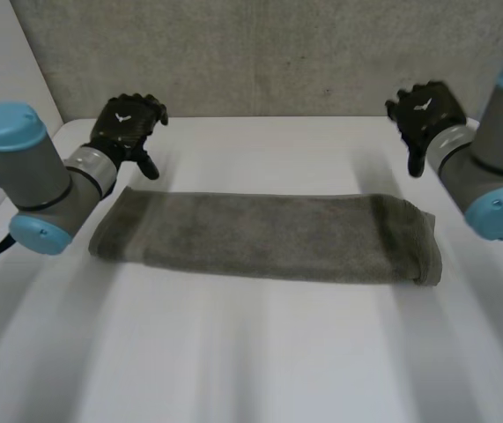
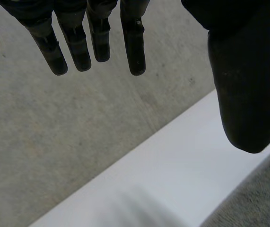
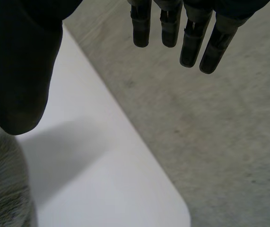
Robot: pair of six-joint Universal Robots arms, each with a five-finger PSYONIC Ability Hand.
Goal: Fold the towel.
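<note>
Grey, rough surface (image 1: pixel 260 53) rises beyond the far edge of the white worktop (image 1: pixel 260 352). The left hand (image 1: pixel 126 128) and right hand (image 1: pixel 425 113) hover near that edge, each with straight, released fingers. Between them the towel (image 1: pixel 269 236), grey-brown terry, lies across the worktop's middle as a long flat strip, thick-edged at its right end, apart from both hands.

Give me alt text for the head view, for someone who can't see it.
A grey towel lies flat as a long strip across the white table. The left hand and right hand hover open behind its two ends, touching nothing.
</note>
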